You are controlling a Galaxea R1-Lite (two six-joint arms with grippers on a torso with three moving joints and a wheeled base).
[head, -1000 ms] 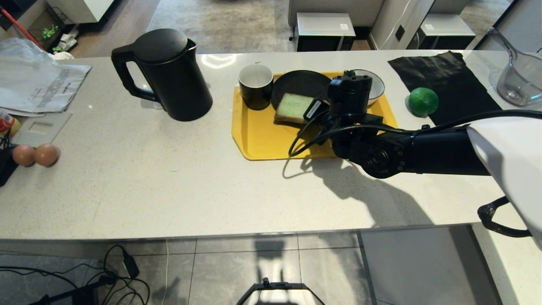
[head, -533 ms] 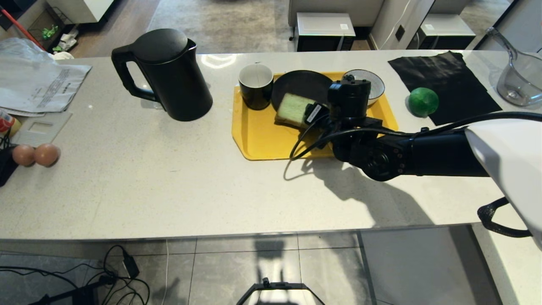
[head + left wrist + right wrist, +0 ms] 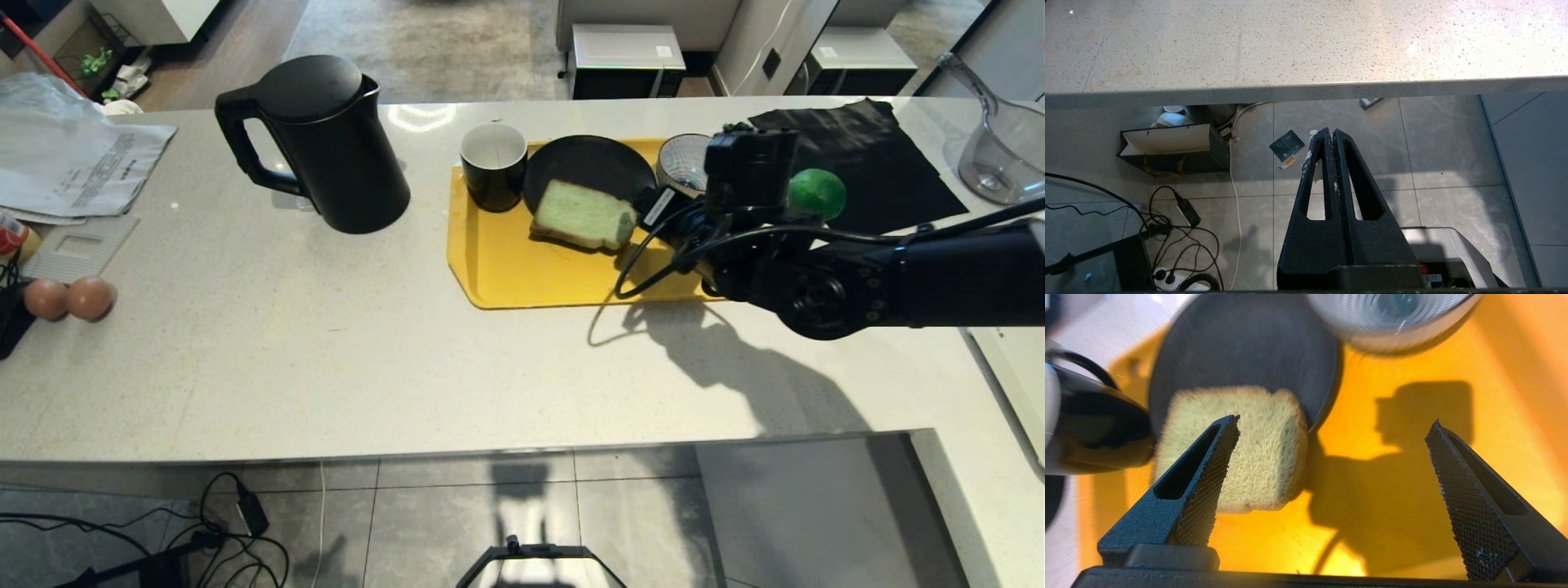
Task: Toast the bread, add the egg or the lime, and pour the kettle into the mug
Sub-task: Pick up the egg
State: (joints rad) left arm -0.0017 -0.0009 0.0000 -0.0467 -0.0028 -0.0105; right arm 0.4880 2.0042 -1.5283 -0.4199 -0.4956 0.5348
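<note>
Your right pincer [image 3: 1333, 424] gapes wide and empty, right of centre above the yellow tray [image 3: 522, 269]. The bread [image 3: 584, 214] leans on the black plate's [image 3: 584, 159] rim, frame centre. Your left pincer [image 3: 1329, 132] is closed just off the table's edge.

Pale speckled stone counter [image 3: 326, 367]. Grey tiled floor [image 3: 457, 523] below, black cables [image 3: 237, 531] trailing. Beyond counter: grey rug [image 3: 424, 41], low white cabinet [image 3: 624, 57]. Bright light, hard shadows.
</note>
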